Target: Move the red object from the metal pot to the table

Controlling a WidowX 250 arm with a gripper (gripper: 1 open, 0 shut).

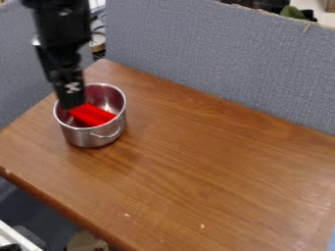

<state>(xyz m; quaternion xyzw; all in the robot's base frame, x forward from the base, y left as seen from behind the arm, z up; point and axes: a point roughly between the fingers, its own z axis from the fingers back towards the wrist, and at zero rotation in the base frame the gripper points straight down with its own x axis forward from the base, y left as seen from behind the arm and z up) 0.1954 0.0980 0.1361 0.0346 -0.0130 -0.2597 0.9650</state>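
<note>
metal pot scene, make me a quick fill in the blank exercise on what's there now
1. The red object lies inside the metal ____.
2. The pot stands on a brown wooden ____.
3. The gripper hangs over the pot's rim with its jaws ____.
4. Grey ____ stand behind the table.

Missing words: pot; table; open; panels

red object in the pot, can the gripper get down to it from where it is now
Probably yes. The gripper hangs open right over the metal pot, whose top is uncovered, and the red object lies exposed inside. Only the pot's rim and walls crowd the fingers.
</note>
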